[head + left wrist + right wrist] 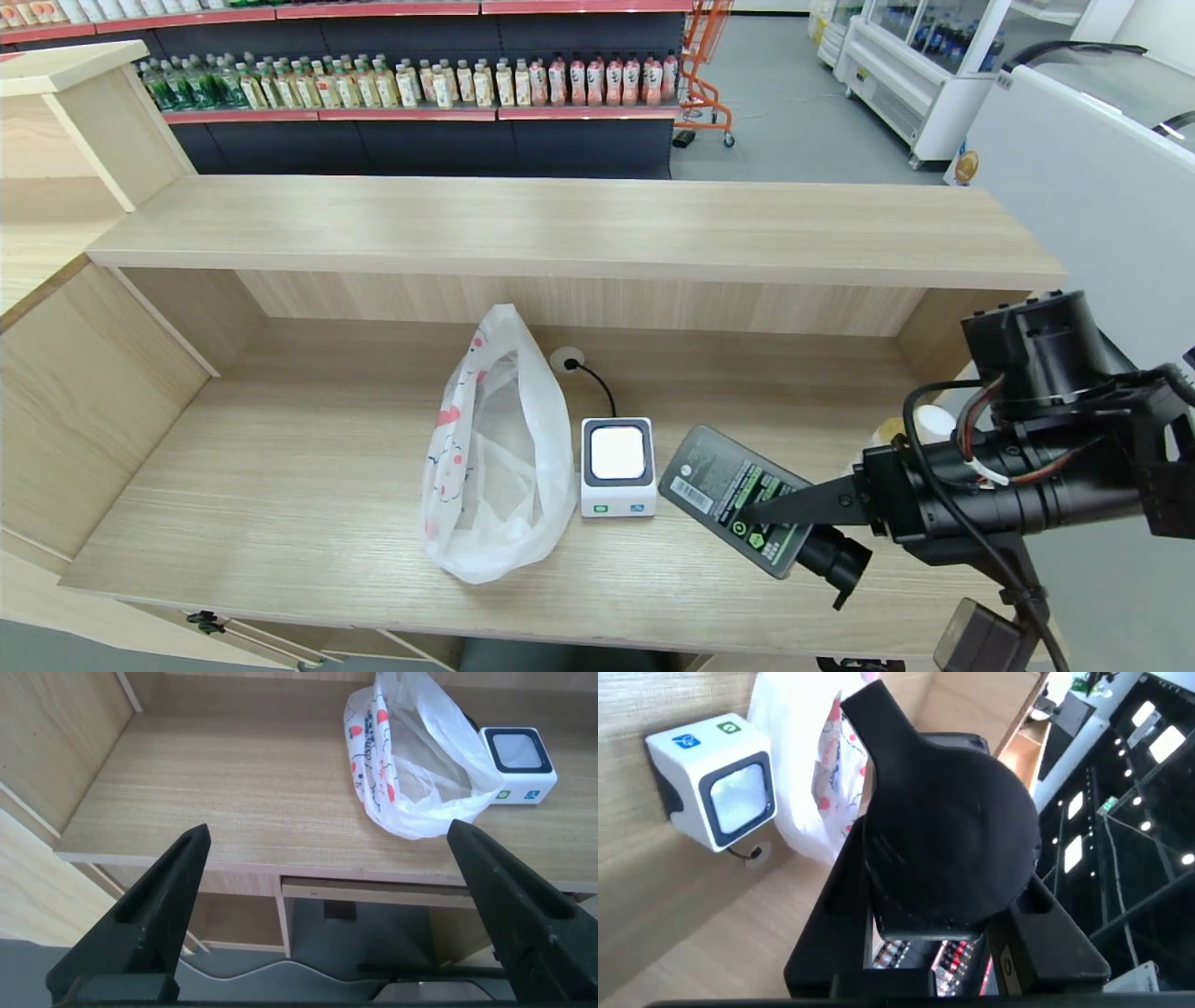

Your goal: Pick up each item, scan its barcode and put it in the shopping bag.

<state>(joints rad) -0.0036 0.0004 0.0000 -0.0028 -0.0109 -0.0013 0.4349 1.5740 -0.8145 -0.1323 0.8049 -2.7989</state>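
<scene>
Taking up most of the head view is the light wood checkout counter (280,485), with a raised ledge running along the back of it. Behind that, store shelves (420,84) are showing rows of drink bottles.

Next biggest is the shopping bag (495,448). It's white plastic with red print, and it's lying around the middle of the counter with its mouth gaping open. It's touching, or very nearly touching, the scanner's left side.

The right gripper (756,513) is coming in from the right side and hanging above the counter. Its jaws are clamping a flat dark bottle (733,495) with green label print. The bottle is tilting, with its printed side facing up and a white barcode patch at the end nearest the scanner. It's sitting in the air just right of the scanner and not touching it.

The left gripper (329,831) is hovering off the front edge of the counter, well apart from the bag, with its jaws spread wide and nothing between them.

The scanner (617,467) is a little white cube with a glowing window on top, standing between the bag and the bottle. A black cable (597,383) is running from it back to a round hole (567,359) in the counter.

Something pale (924,425) is peeking out behind the right arm, but I can't tell what.
</scene>
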